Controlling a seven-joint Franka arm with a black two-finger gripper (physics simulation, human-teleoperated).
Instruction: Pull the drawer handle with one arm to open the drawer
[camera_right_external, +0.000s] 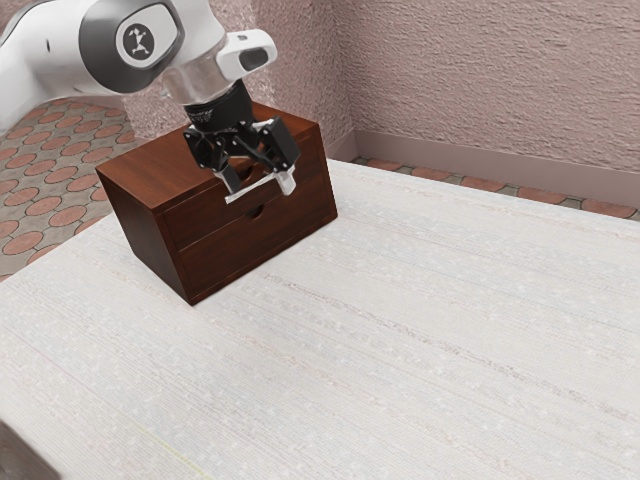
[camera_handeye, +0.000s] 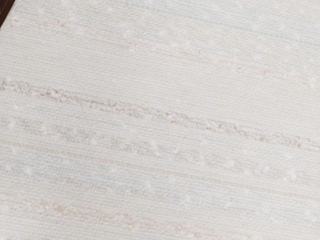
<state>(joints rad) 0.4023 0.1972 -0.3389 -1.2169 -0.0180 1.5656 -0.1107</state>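
**Wide pincer at the drawer handle, drawer front flush**

Nearest to the camera, the pale table (camera_right_external: 420, 340) is a broad free surface. It runs to its front edge and far toward the exterior view's right, so there is much room before the cabinet. The wrist view looks down on this same table (camera_handeye: 160, 125).

Further back stands the dark wooden cabinet (camera_right_external: 150, 170), near the table's far corner. Its drawer (camera_right_external: 300, 195) is in the upper part of the front and lies flush with the cabinet's edges. The light handle (camera_right_external: 250, 192) crosses the top of the drawer front.

The gripper (camera_right_external: 259, 183) hangs just over the handle with its fingers (camera_right_external: 288, 183) spread wide. The handle lies between them, but I cannot tell if they touch it.

Behind are the tiled floor (camera_right_external: 50, 190) and the rough wall (camera_right_external: 480, 70).
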